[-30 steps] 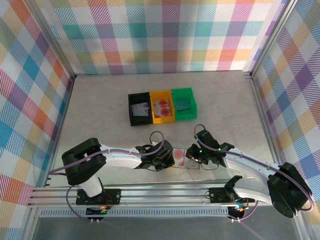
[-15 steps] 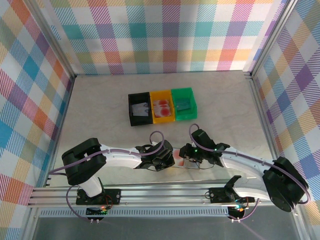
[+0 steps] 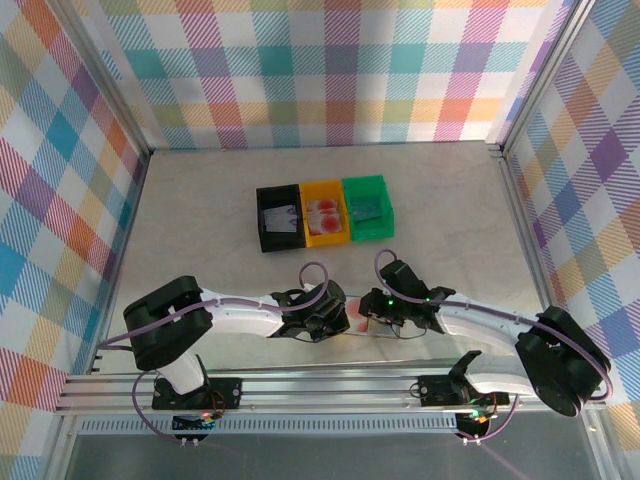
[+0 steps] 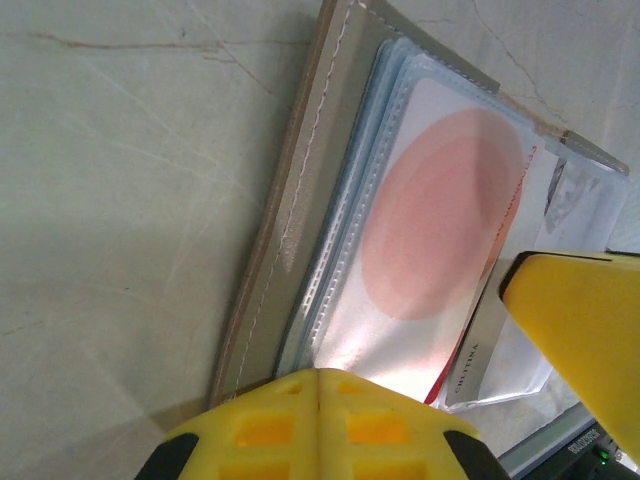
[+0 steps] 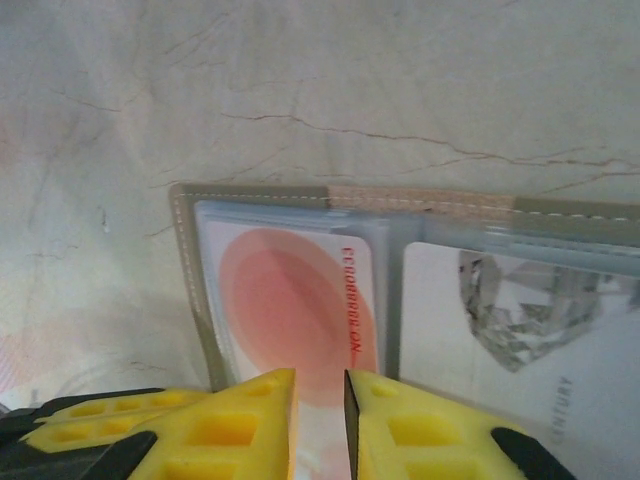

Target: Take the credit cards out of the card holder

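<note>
Holder [image 5: 260,195] with two cards [image 5: 290,290]; three bins [image 3: 325,238]

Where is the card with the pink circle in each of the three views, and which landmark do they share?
Top external: the pink-circle card lies low centre.
Left wrist: centre right.
Right wrist: lower centre-left.
Shared landmark: the card holder around it, its stitched edge clear in both wrist views.

The flat grey-brown folding card holder [image 3: 362,322] is hemmed in on both sides by the left gripper [image 3: 338,318] and the right gripper [image 3: 376,316]. Beyond its far edge, the pale marbled table [image 3: 200,220] is left bare as far as the black plastic bin [image 3: 279,222], yellow plastic bin [image 3: 325,216] and green plastic bin [image 3: 367,208], which are set in one touching row.
</note>
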